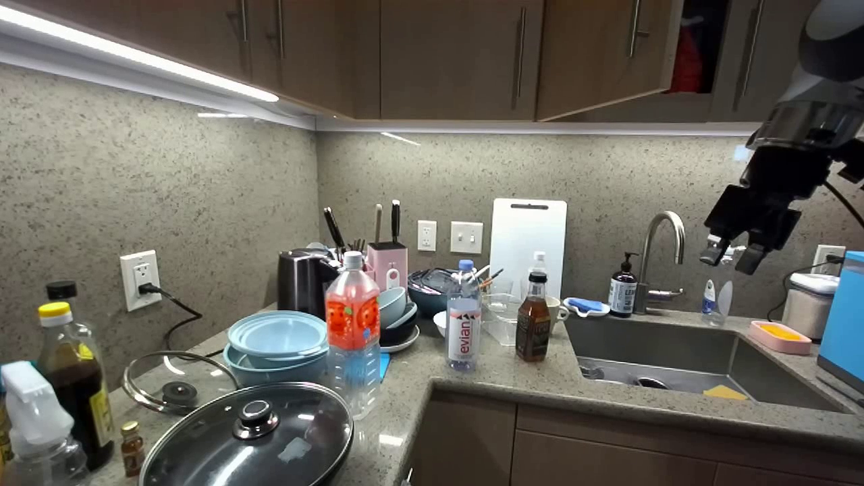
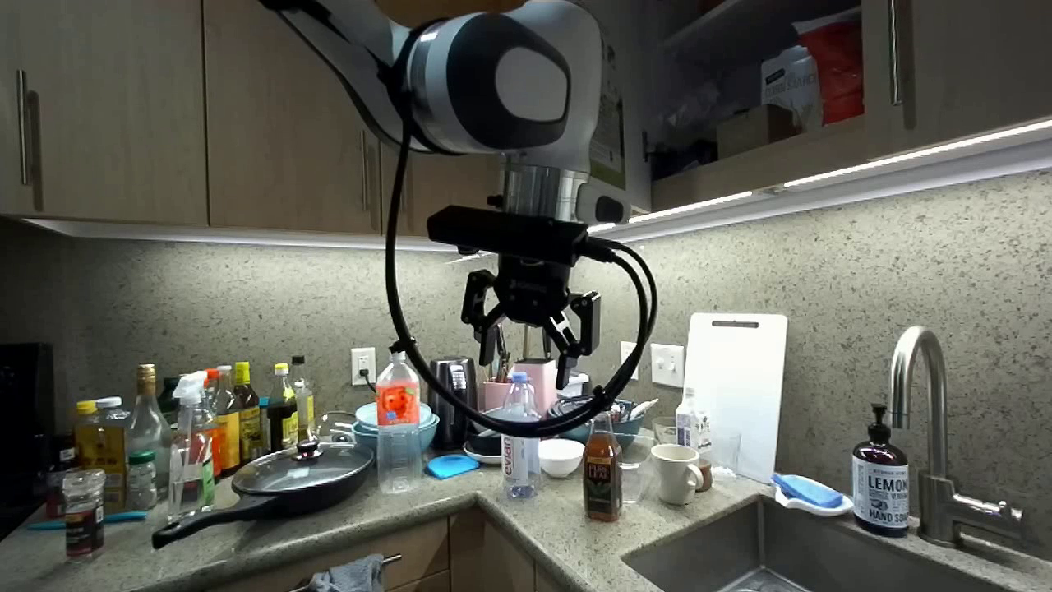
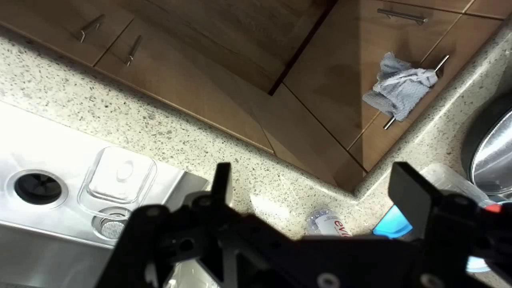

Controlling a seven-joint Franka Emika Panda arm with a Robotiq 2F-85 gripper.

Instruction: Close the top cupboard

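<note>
The top cupboard (image 1: 607,57) is brown, and its door stands ajar, swung out from the wall in an exterior view. Its slim bar handle (image 1: 635,28) is on the outer face, and a red item (image 1: 687,61) shows inside. In an exterior view the open cupboard's shelf (image 2: 764,156) holds a red bag (image 2: 834,70) and packages; the door there is largely behind the arm. My gripper (image 1: 731,256) points down below cupboard level, apart from the door. It is open and empty, also in the other views (image 2: 526,362) (image 3: 312,172). The cupboard is out of the wrist view.
Below are an evian bottle (image 1: 464,324), a tea bottle (image 1: 533,320) and a tall red-label bottle (image 1: 353,337). A white cutting board (image 1: 528,250) leans on the wall. A faucet (image 2: 929,403) stands by the sink (image 1: 715,344). Closed cupboards (image 1: 459,61) flank the open door.
</note>
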